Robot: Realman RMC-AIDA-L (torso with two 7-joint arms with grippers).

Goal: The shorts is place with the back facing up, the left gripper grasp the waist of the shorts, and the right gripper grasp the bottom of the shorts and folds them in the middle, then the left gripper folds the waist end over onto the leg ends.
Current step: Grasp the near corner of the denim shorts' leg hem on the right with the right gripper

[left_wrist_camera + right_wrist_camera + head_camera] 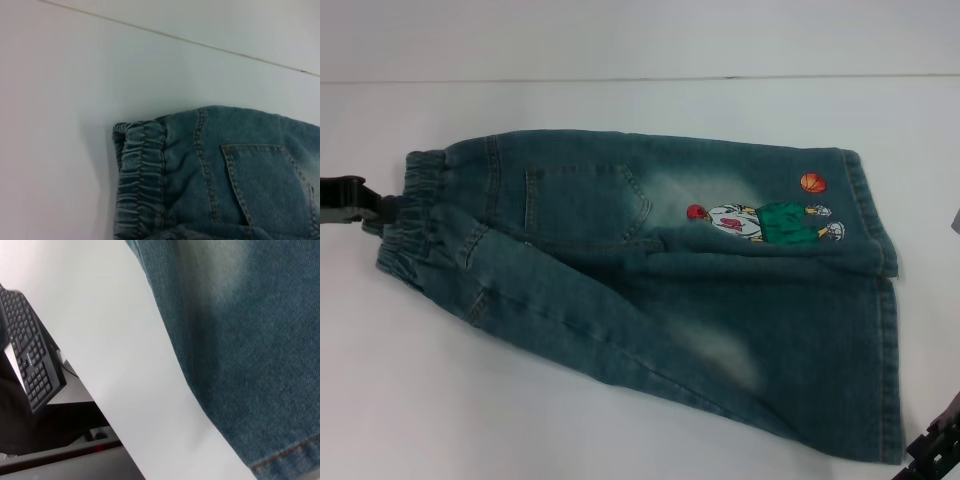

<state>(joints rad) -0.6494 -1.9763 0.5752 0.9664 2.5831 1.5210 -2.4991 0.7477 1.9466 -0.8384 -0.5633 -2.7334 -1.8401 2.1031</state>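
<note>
The shorts lie flat on the white table, folded lengthwise, with a back pocket and the cartoon patch facing up. Their elastic waist points left and the bottom hems point right. My left gripper sits at the waist's outer edge, touching it. The left wrist view shows the ruffled waist and pocket. My right gripper is low at the front right, just beside the hem corner. The right wrist view shows denim and a stitched hem.
White tabletop surrounds the shorts, with a seam line across the back. In the right wrist view the table's front edge drops off, with a black keyboard on a lower surface beyond it.
</note>
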